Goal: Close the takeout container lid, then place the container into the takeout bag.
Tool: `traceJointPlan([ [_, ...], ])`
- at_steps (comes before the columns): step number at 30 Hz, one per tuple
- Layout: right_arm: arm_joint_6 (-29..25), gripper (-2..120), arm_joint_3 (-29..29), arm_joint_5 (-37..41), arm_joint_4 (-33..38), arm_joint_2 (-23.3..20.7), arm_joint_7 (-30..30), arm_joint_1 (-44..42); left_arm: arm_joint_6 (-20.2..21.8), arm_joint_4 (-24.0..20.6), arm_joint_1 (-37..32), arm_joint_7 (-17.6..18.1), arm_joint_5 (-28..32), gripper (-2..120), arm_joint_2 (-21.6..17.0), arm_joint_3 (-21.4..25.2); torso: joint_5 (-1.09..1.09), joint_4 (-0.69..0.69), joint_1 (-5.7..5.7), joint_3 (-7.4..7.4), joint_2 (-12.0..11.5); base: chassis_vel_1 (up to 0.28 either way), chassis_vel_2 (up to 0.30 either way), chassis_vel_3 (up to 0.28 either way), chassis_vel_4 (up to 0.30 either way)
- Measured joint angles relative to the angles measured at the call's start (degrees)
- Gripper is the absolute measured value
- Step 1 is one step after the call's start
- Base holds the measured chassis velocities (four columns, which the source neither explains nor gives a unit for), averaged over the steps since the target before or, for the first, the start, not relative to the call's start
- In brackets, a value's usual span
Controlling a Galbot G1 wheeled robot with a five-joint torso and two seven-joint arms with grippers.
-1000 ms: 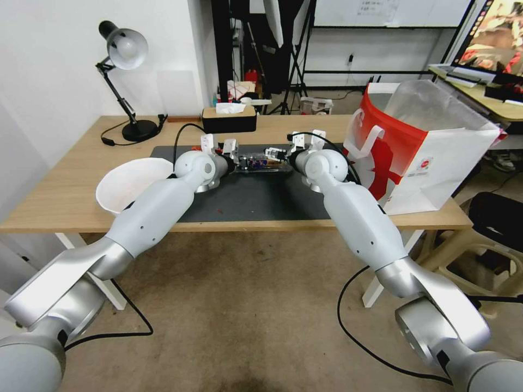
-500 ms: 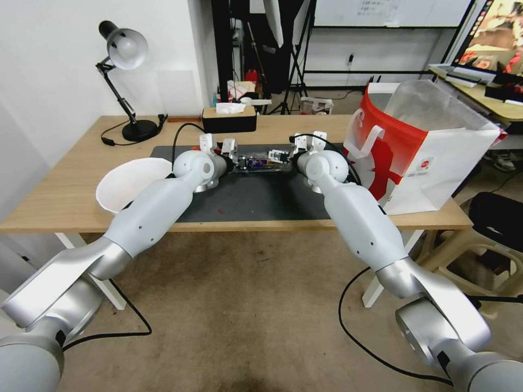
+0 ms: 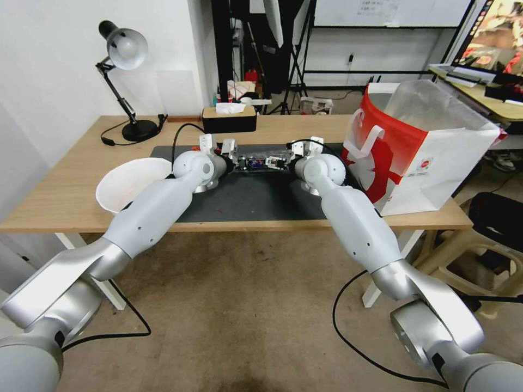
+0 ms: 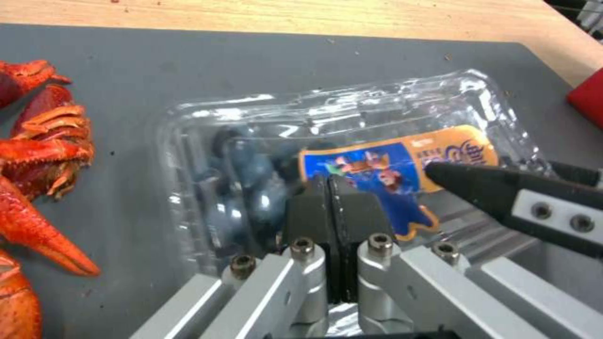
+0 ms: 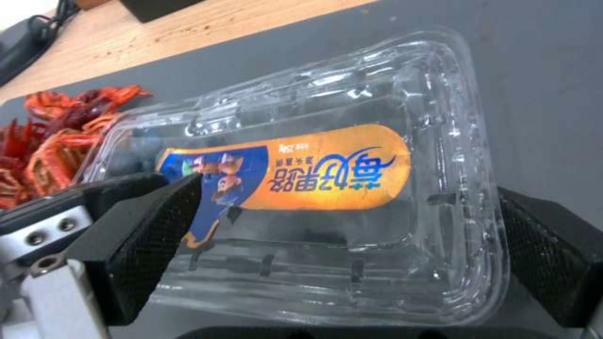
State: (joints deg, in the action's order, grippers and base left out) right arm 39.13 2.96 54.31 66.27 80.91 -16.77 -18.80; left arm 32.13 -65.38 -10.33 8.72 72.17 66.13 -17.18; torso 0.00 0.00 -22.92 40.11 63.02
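Note:
The clear takeout container (image 3: 259,162) lies on the black mat between my two wrists. Its lid (image 5: 327,141), carrying an orange and blue sticker (image 5: 295,174), is folded down over the lower half. I cannot tell whether it is snapped. Dark blueberries (image 4: 251,165) show through the plastic. My left gripper (image 4: 330,188) is shut, its tips resting on the lid near the sticker (image 4: 383,169). My right gripper (image 5: 346,197) is open and straddles the container, with a mesh pad on either side. The takeout bag (image 3: 419,147) stands open at the table's right end.
Red crayfish (image 4: 37,155) lie on the mat (image 3: 250,198) just beside the container. A big white bowl (image 3: 131,182) sits at the left, with a desk lamp (image 3: 128,60) and a tissue box (image 3: 229,118) at the back. The table's front edge (image 3: 234,226) is close.
My right wrist has shifted a little left, bringing its open fingers further around the container. The left arm has held still.

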Motion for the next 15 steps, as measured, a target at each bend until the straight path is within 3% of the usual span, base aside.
traceJointPlan([
  [7, 0.32, 98, 0.21, 0.87, -0.35, 0.79, 0.11, 0.15, 0.00, -0.27, 0.00, 0.00, 0.00, 0, -0.06, 0.04, 0.00, 0.00, 0.00, 0.00, 0.00, 0.000, 0.000, 0.000, 0.000],
  [15, 0.34, 81, 0.58, 1.29, -0.58, 1.26, -0.18, 0.08, 0.00, -0.82, 0.05, -0.02, 0.24, 0, -0.60, 0.09, 0.00, 0.00, 0.00, 0.00, 0.00, 0.000, 0.000, 0.000, 0.000],
])
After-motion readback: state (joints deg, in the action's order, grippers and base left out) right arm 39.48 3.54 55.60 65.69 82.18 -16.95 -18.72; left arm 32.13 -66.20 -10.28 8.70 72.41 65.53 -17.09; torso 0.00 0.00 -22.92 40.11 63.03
